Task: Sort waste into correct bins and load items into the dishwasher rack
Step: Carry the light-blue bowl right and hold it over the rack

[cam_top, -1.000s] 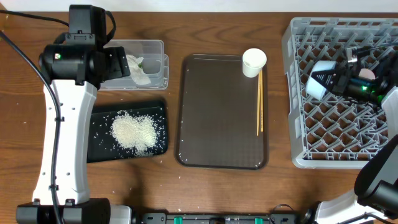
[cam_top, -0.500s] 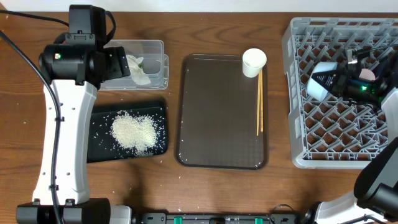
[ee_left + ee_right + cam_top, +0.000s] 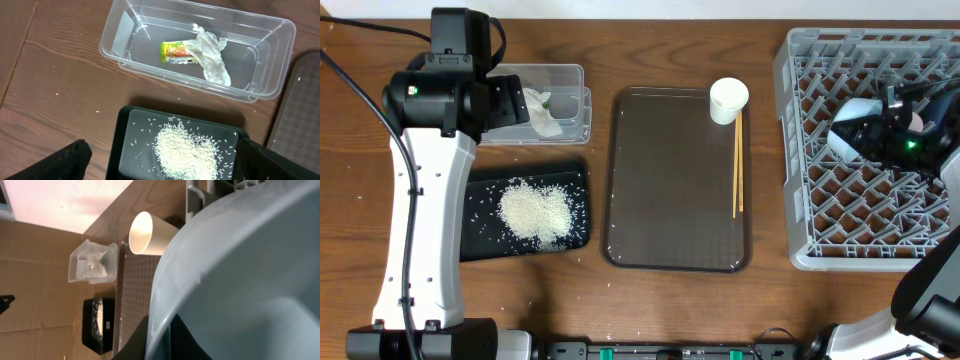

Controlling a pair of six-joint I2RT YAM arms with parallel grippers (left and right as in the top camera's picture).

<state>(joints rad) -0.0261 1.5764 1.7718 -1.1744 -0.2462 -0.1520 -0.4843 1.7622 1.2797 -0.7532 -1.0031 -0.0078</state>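
My right gripper point(image 3: 878, 133) is shut on the rim of the small light-blue bowl point(image 3: 852, 127), held on edge over the grey dishwasher rack point(image 3: 820, 190); the bowl fills the right wrist view point(image 3: 240, 275). A pink cup point(image 3: 915, 121) shows just behind the gripper in the rack. The white cup point(image 3: 728, 100) and the wooden chopsticks point(image 3: 737, 165) lie on the brown tray point(image 3: 670, 180). My left gripper point(image 3: 160, 165) is open and empty above the clear tub. The clear tub point(image 3: 270, 60) holds the napkin point(image 3: 212, 55) and the wrapper point(image 3: 175, 51).
The left arm point(image 3: 430, 150) stands over the table's left side, partly covering the clear tub point(image 3: 565, 75) and the black tray point(image 3: 575, 180). Stray rice grains lie on the wood near the black tray. The dark-blue bowl is partly in view behind the right gripper.
My right gripper has carried the light-blue bowl a little to the right and farther over the rack. The left arm has not moved.
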